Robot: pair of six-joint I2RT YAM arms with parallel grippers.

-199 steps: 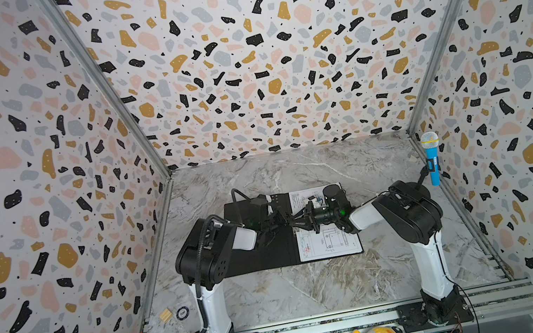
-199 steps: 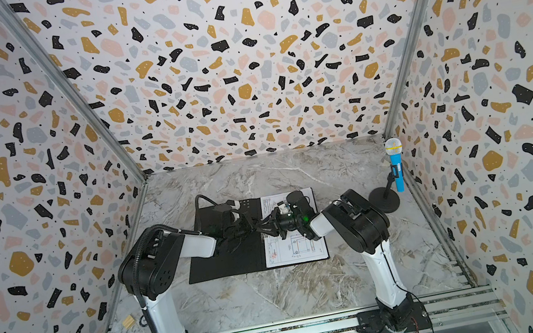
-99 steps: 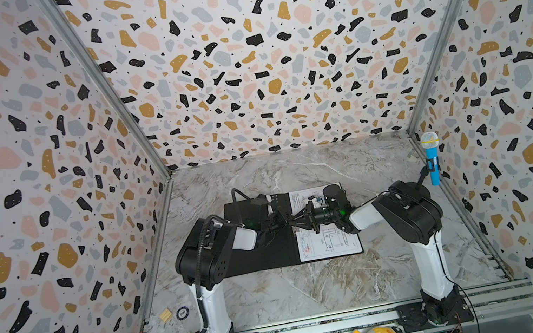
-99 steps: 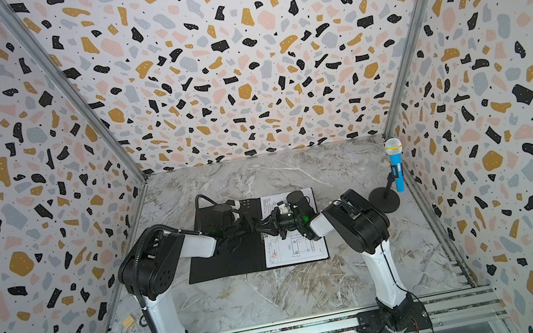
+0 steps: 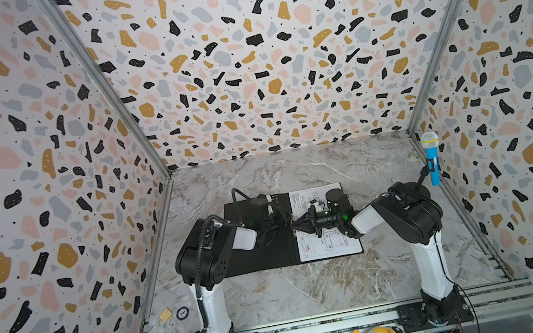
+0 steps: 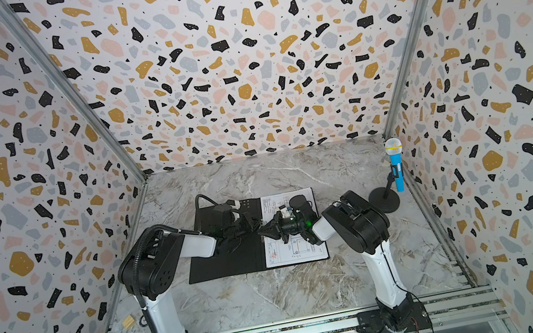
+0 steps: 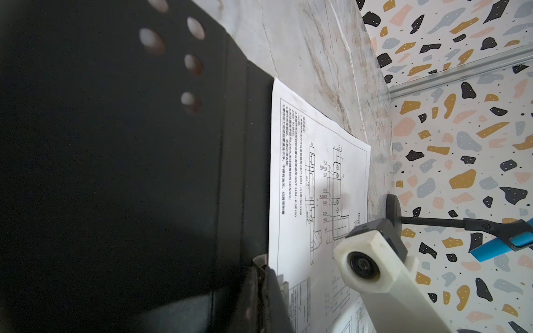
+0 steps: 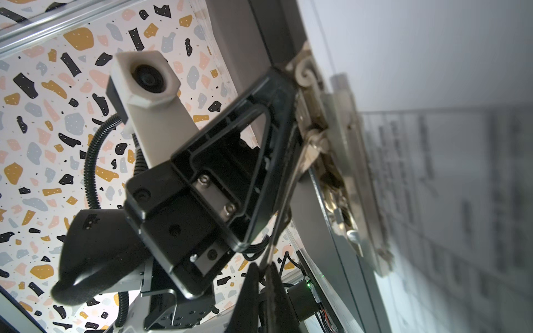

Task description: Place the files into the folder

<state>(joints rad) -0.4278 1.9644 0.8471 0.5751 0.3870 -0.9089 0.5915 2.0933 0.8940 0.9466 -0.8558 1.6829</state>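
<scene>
The files point(image 5: 330, 245) are lying in the open folder point(image 5: 266, 260), mid-worktop. The right gripper point(image 5: 293, 226) is just pinching shut at the spine clip point(image 8: 326, 161), the left gripper point(image 7: 264, 274) staying shut; clamping seems imminent.

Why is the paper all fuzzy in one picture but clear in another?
In the right wrist view the drawing sheet sits very near the lens, so its print smears; in the left wrist view its lines look crisp, while the folder looks dark and soft.
</scene>
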